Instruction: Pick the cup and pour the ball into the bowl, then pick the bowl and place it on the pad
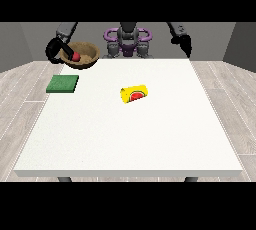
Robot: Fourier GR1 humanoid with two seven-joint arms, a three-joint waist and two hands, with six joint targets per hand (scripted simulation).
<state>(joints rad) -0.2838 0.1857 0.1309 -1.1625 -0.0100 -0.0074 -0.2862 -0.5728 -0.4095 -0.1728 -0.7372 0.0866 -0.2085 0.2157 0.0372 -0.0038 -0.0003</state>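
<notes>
We list: brown bowl (81, 54) holding red ball (76, 57) beside black hand (56, 50); yellow cup (134, 94), red-and-green print outside; green pad (63, 84); white table (130, 139).

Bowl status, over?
Hand at view's left holds bowl aloft, ball inside. Other hand idle. Cup tipped on table. Pad clear.

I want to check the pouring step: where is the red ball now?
In the front view, the red ball lies inside the brown bowl at upper left, held up by the hand at the view's left, behind the green pad.
</notes>
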